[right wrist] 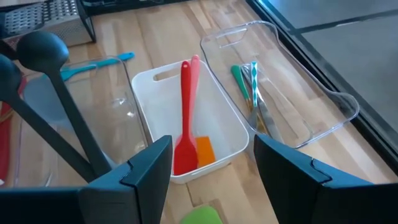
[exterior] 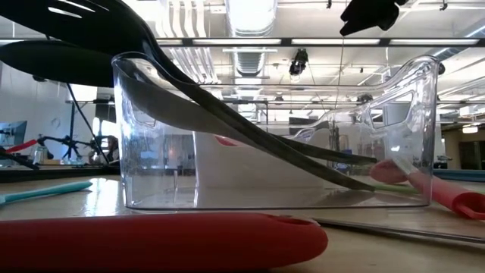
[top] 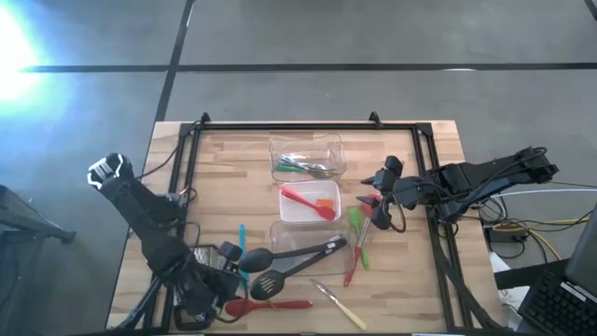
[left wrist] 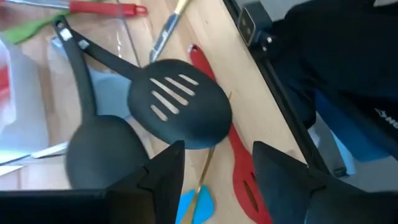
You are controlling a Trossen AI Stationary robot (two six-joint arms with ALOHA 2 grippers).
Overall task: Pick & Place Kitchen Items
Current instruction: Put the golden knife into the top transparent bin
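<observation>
Three tubs stand in a row mid-table. The far tub [top: 306, 157] holds green tools and metal tongs [right wrist: 252, 87]. A red spatula [right wrist: 185, 118] and an orange tool [right wrist: 204, 149] lie in the middle tub [top: 311, 203]. A black ladle [left wrist: 106, 149] and a black slotted spoon [left wrist: 180, 102] lean on the near tub's [exterior: 273, 136] rim, heads sticking out toward the left. My left gripper [top: 231, 266] [left wrist: 217, 180] hovers open just beside those heads. My right gripper [top: 371, 198] [right wrist: 214, 180] hangs open to the right of the middle tub.
Loose on the near part of the table lie a red slotted spatula [top: 270, 304], a teal tool [top: 242, 238], a wood-handled tool [top: 340, 305] and green and red tools [top: 357, 245]. A steel grater [right wrist: 43, 18] stands by the left arm. A black rail [top: 308, 126] frames the table.
</observation>
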